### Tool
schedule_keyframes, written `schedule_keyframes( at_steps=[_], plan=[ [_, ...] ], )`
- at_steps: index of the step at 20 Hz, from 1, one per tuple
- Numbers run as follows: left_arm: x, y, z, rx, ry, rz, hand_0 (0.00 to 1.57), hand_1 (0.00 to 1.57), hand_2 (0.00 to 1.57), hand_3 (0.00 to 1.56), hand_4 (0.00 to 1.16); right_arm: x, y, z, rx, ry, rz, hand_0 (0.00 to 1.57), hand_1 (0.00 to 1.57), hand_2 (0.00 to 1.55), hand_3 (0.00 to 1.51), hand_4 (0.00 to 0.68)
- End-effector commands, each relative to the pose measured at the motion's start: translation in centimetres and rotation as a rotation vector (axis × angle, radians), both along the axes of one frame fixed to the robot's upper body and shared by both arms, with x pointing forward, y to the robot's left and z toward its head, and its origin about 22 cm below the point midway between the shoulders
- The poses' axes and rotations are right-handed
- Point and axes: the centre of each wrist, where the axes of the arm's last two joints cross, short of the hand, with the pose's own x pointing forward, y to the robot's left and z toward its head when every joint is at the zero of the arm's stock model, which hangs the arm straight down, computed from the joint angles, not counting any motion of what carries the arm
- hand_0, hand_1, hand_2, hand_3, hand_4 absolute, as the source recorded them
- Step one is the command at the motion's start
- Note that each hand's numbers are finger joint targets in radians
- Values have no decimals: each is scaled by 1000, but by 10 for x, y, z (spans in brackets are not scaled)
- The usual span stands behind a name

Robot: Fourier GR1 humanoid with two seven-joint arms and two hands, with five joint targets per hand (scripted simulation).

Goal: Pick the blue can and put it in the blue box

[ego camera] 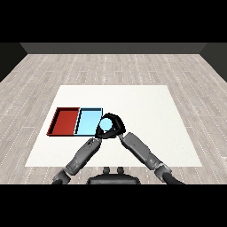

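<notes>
The blue can is held above the table at the right edge of the light blue tray. My right hand is curled round the can, its black fingers wrapping it from the right and from above. Only the can's light blue top face shows. My left hand sits just below and left of the can, near the blue tray's front right corner, and is mostly hidden behind the can and the right hand.
The red tray lies directly left of the blue tray, sharing a wall with it. Both stand on the left half of the white table. Wooden floor surrounds the table.
</notes>
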Motion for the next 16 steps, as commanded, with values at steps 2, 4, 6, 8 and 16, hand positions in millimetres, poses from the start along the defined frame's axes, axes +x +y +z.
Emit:
schedule_keyframes(
  at_steps=[2,4,6,8,16],
  plan=[
    [-8,-1,-10,-32,50,-11,1571,1571,1544,1473,765,22,3,16,74,66,34,1091,1091,1121,798,0],
    [9,-5,-1,-44,33,-16,1571,1571,1516,1448,1097,1,-2,2,41,53,2,0,0,0,0,0],
    [10,-5,-1,-44,33,-16,1571,1571,1516,1448,1097,0,-3,2,41,53,2,0,0,0,0,0],
    [18,-2,10,-38,13,-14,1571,1571,1516,1448,1097,0,-3,3,41,53,2,0,0,0,0,0],
    [5,9,1,3,13,-4,1571,1571,1571,1498,1137,3,-10,-6,43,72,-20,0,0,0,0,0]
  ],
)
